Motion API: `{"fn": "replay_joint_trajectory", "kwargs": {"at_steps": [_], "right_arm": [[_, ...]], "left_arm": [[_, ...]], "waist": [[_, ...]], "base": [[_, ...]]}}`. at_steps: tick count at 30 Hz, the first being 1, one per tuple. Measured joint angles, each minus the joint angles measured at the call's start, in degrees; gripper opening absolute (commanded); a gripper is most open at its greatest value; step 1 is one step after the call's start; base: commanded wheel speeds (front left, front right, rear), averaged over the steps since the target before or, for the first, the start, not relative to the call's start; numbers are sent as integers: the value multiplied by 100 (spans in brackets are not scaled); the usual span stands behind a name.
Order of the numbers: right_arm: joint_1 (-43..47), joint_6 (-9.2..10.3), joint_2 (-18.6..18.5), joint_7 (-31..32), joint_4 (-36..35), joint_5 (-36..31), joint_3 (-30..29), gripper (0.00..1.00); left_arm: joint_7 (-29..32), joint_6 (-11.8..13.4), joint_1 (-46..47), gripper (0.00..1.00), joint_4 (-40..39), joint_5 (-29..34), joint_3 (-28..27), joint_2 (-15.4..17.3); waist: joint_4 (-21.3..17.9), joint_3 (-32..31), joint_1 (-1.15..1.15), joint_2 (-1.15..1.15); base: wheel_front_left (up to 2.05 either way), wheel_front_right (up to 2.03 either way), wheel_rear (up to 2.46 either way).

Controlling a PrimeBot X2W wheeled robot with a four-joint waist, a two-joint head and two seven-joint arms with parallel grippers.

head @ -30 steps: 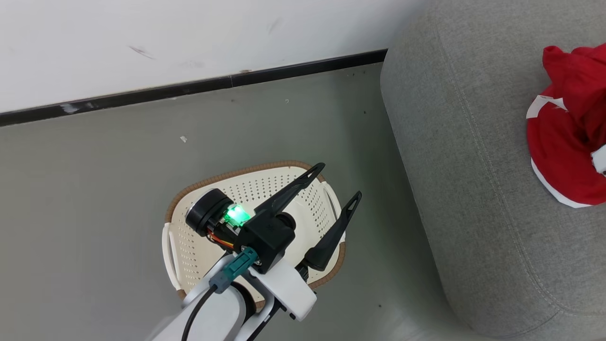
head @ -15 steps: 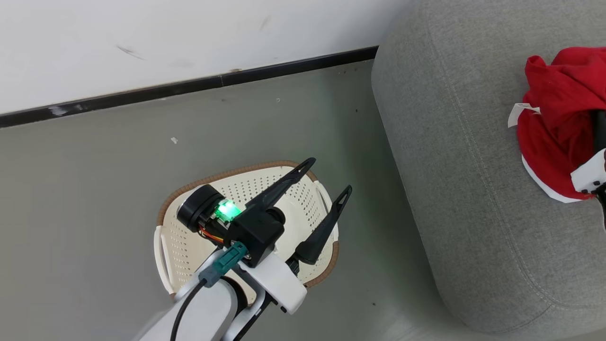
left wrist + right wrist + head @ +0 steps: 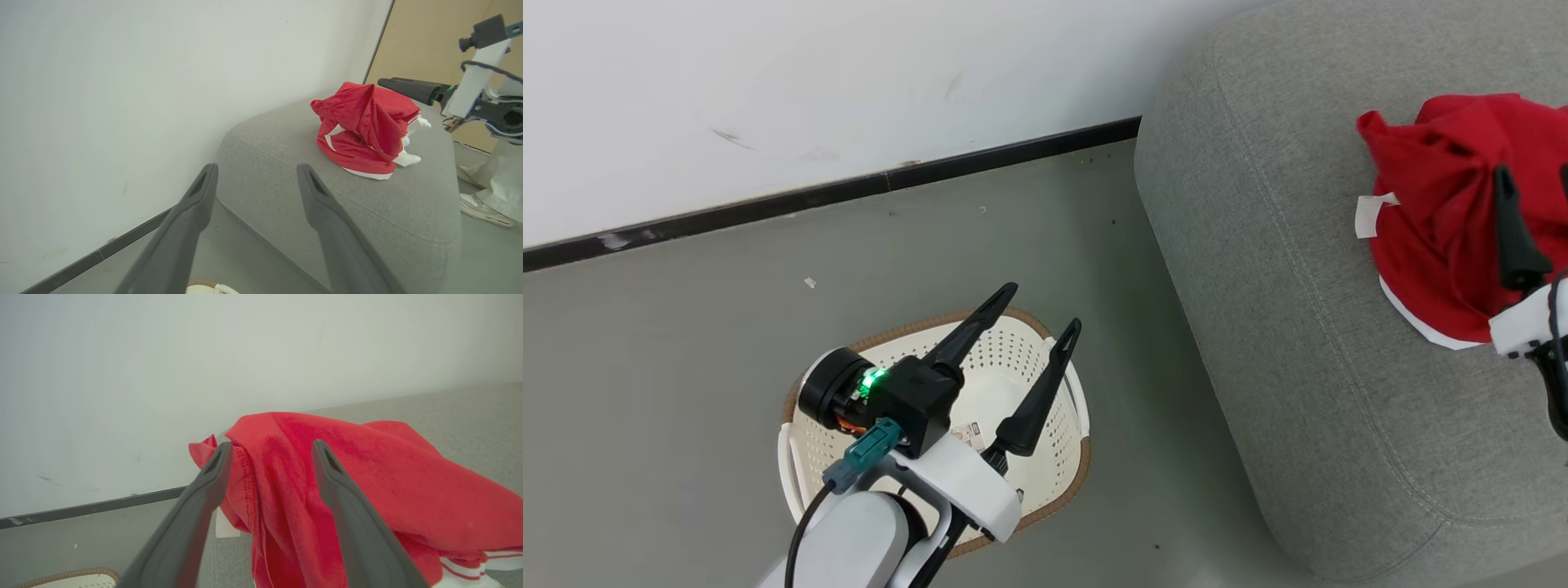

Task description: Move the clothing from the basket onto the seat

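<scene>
The clothing is a bunched red heap with white trim lying on the grey seat. My right gripper hangs at the heap's right side. In the right wrist view its jaws stand open, with a red fold rising loose between the fingers. My left gripper is open and holds nothing, above the cream basket on the floor. The basket's inside shows bare white plastic and a barcode sticker. The left wrist view looks past its own fingers at the heap and the right gripper.
A white wall with a black baseboard runs behind the basket across the grey floor. The seat's rounded end stands close to the basket's right. A person's shoe and pale trouser leg show beyond the seat, near a beige panel.
The head view has swung, so the whole picture has shifted. My right gripper has come into view at the red heap and has gone from shut to open. The left gripper stays open over the basket.
</scene>
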State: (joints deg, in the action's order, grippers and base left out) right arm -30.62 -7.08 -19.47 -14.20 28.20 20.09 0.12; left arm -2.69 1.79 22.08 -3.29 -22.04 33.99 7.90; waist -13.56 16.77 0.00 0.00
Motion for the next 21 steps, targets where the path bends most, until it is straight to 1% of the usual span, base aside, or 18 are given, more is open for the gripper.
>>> {"fn": "replay_joint_trajectory", "kwargs": {"at_steps": [3,7,12,17,19,21], "right_arm": [[256,0,55,0,-241,-215,55,100],[504,0,207,0,-612,-265,89,100],[722,0,319,0,-1042,-602,210,100],[931,0,582,0,-1400,-721,310,100],[1018,0,711,-1,-1562,-750,349,100],[1090,0,786,-1,-1648,-821,396,100]], "left_arm": [[-54,68,-76,100,98,-12,-96,23],[-177,246,-221,100,225,-31,-314,73],[-399,464,-405,100,330,-30,-578,120],[-606,692,-607,100,436,-31,-871,157],[-717,844,-744,100,490,-63,-1063,191],[-783,926,-829,100,536,-65,-1176,219]], "waist": [[-29,-94,0,0],[-44,-227,0,0],[-26,-389,0,0],[35,-543,0,0],[92,-632,0,0],[136,-690,0,0]], "base": [[0,0,0],[0,0,0],[0,0,0],[0,0,0],[0,0,0],[0,0,0]]}}
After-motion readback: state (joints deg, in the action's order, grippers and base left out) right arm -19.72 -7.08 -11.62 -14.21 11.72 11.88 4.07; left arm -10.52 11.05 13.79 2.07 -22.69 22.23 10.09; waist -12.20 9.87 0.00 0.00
